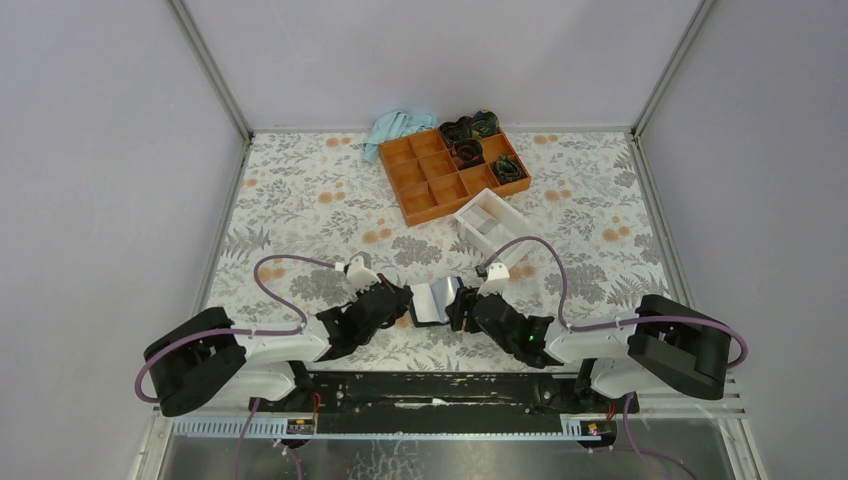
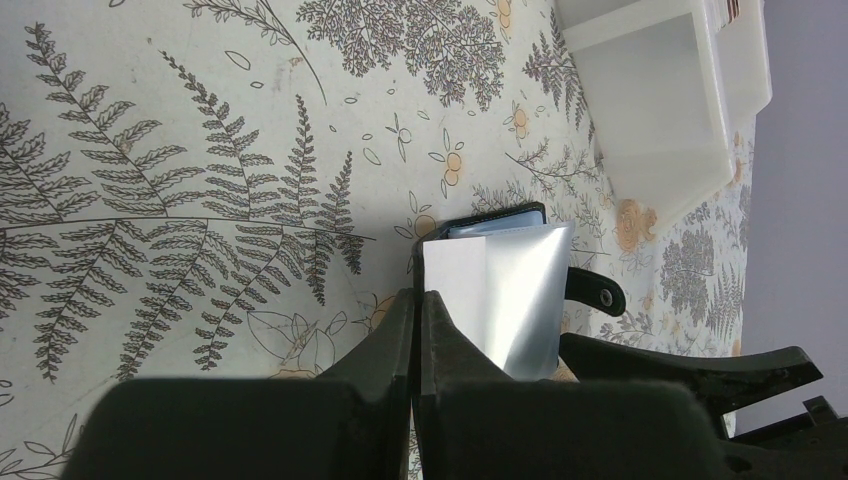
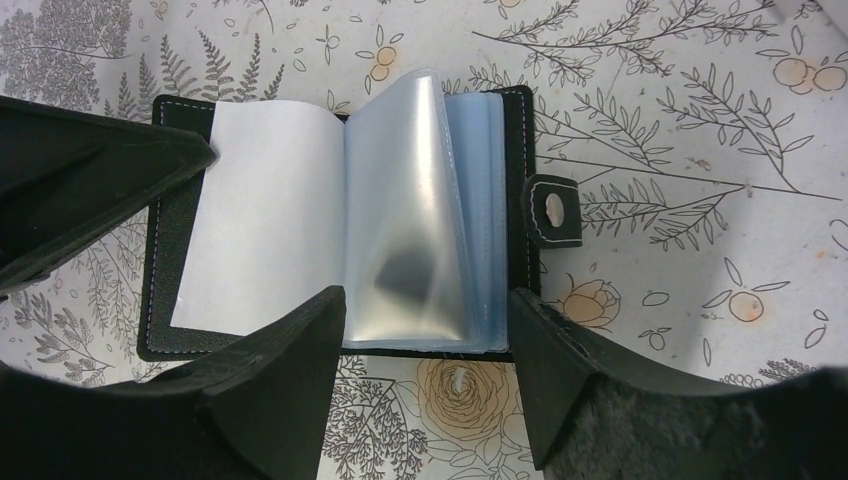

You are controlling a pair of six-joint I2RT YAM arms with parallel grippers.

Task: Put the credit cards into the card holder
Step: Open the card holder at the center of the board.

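The left fingers (image 2: 410,310) are pressed together, their tips at the edge of the white leaf on the left side of the card holder (image 3: 340,220); whether they pinch that leaf cannot be told. The right fingers (image 1: 462,305) stand wide apart, 1 on each side of the clear sleeves at the holder's near edge, gripping nothing. The holder lies open and flat on the desk (image 1: 300,200) right between the 2 sets of fingers: black cover down, white leaf spread toward the left fingers, clear sleeves arching up in the middle, pale-blue ones lying toward the snap tab (image 3: 552,210), which sticks out past the right fingers.

The desk wears a white covering printed with grey ferns and small orange blossoms. Beyond the right fingers, near them, sits a white open box (image 1: 492,222); further out is an orange compartment tray (image 1: 420,190), dark items in its right-hand cells, and behind that a crumpled blue cloth (image 1: 395,128). Plain pale-grey walls (image 1: 430,50) close the desk on 3 sides, joined by metal frame posts (image 1: 215,70)
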